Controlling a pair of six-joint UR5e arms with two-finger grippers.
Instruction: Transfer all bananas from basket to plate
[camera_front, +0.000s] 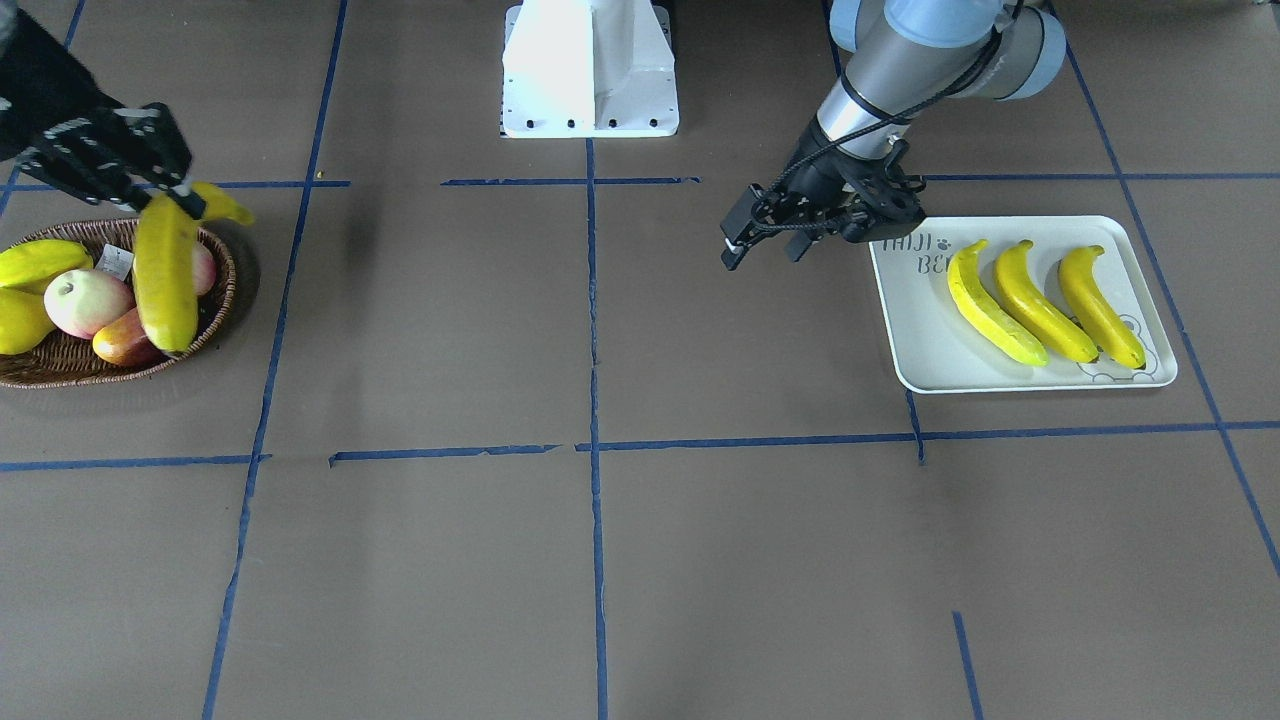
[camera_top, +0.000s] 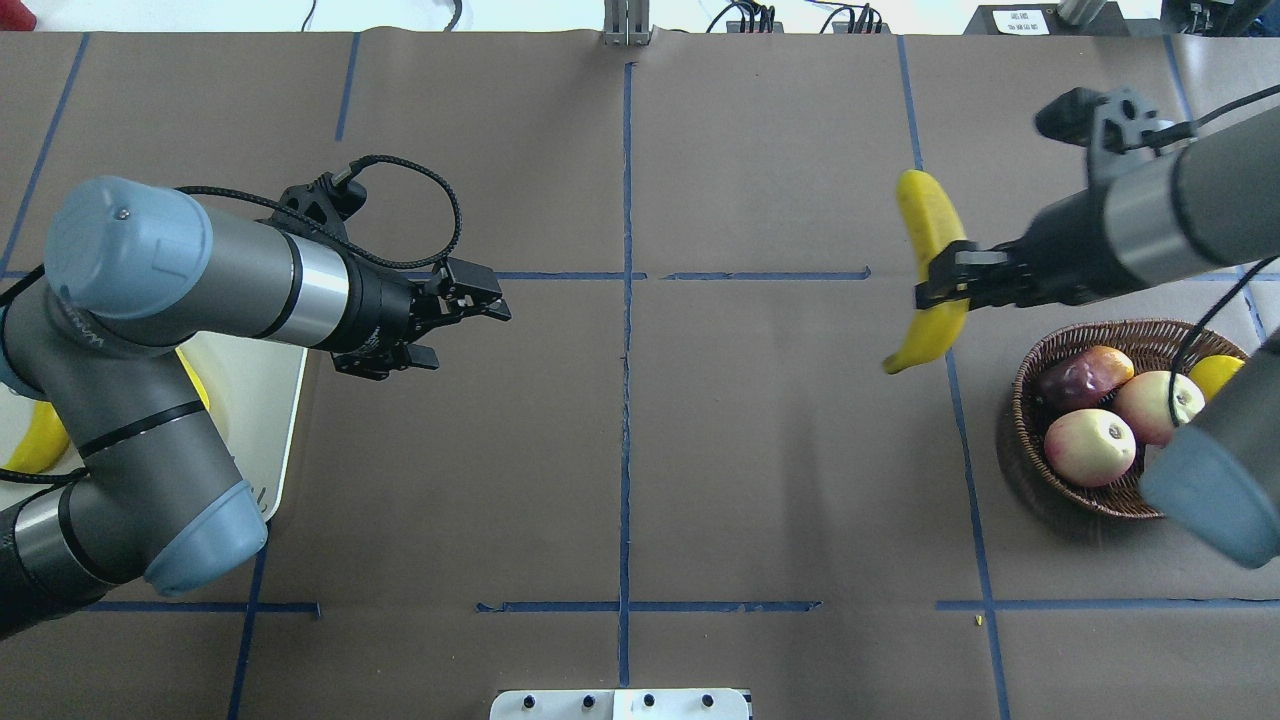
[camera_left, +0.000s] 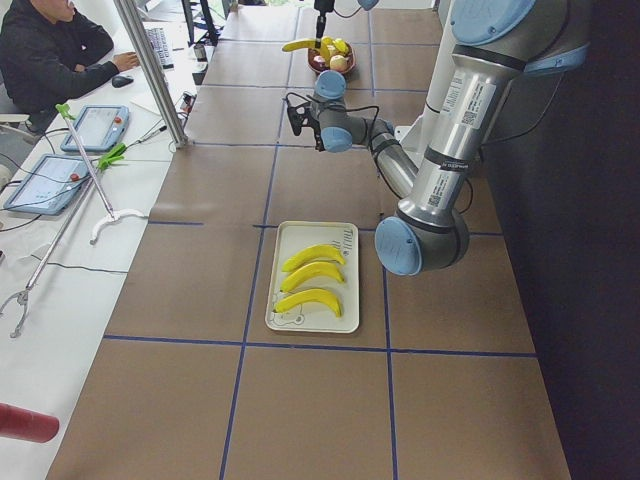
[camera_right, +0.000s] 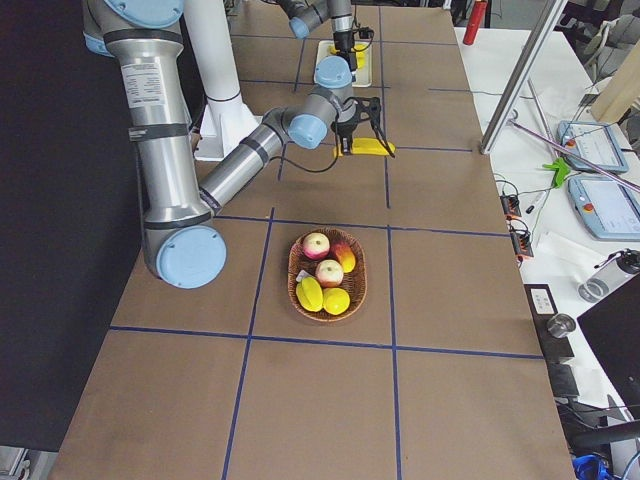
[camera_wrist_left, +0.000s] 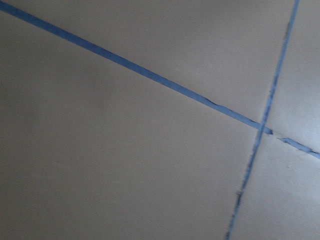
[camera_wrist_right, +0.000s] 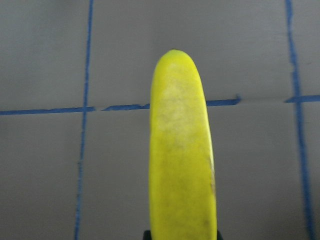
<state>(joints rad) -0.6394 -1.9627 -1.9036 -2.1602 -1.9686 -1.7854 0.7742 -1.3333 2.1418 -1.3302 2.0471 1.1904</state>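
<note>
Near the basket (camera_top: 1012, 425), right gripper (camera_top: 935, 287) jaws clamp the last banana (camera_top: 925, 225) mid-length, lifted for carrying. Left gripper (camera_top: 492, 297) jaws wide, likely for handover, by plate (camera_front: 920, 335) with three bananas (camera_front: 1035, 305).

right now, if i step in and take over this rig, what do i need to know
Right gripper: fingers shut on the fourth banana, held in the air clear of the basket.
Left gripper: open, empty, hovering beside the plate.
Done: three bananas lie side by side on the plate.
Left: get the held banana onto the plate, probably by a hand-over to the left arm. Only other fruit shows in the basket.
</note>
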